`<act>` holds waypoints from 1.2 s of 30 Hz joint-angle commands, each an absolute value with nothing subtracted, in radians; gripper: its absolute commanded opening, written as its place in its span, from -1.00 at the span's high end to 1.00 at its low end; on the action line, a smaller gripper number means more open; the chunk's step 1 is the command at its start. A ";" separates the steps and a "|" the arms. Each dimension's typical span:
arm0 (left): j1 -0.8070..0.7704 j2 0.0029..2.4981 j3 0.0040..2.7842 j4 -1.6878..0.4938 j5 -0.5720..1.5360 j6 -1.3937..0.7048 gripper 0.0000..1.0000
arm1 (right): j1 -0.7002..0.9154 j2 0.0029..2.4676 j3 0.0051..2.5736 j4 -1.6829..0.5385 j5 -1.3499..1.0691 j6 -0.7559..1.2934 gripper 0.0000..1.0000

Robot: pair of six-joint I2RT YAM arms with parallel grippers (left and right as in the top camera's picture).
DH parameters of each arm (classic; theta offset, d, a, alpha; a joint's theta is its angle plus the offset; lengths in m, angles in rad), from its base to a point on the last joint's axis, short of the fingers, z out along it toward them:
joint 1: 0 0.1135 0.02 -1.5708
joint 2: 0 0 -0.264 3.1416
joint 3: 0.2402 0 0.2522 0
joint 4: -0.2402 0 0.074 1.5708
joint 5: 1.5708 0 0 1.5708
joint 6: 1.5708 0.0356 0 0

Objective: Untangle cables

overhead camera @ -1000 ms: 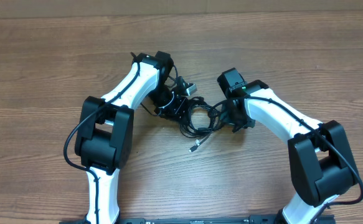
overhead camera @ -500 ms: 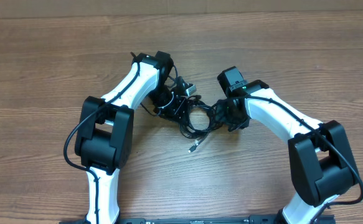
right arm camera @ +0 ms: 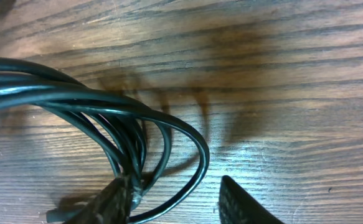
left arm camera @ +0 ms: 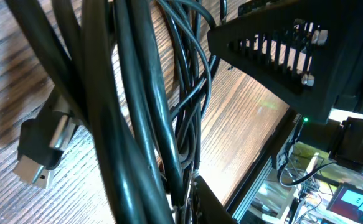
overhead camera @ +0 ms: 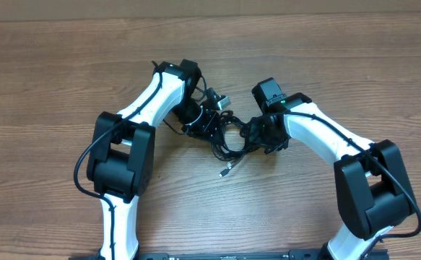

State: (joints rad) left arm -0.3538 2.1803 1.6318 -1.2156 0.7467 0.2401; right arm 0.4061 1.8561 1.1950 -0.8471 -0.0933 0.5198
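The cables lie as a tangled bundle of thin black cords on the wooden table between the two arms. One silver plug tip trails toward the front. My left gripper is at the bundle's left end. In the left wrist view the cables fill the frame, and the left gripper is shut on strands pressed against its dark finger. A plug lies at the left. My right gripper stands open at the bundle's right side. A cable loop sits between its fingers.
The table is brown wood grain. The right arm's gripper body looms close in the left wrist view. Thicker black cords run along both white arms. The table's edge and a metal rail show beyond it.
My right gripper has slid left into the bundle's right side, and its jaws have changed width. The left arm has barely moved.
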 commanded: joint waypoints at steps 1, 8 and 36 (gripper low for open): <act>-0.355 2.156 1.639 -1.216 0.785 0.267 0.70 | 0.405 1.848 1.197 -0.843 -0.044 0.523 0.18; -0.372 2.156 1.639 -1.227 0.786 0.349 0.71 | 0.405 1.848 1.197 -0.835 -0.104 0.527 0.09; -0.336 2.156 1.639 -1.353 1.015 0.794 0.92 | 0.151 1.848 1.273 -0.942 -0.626 0.463 0.09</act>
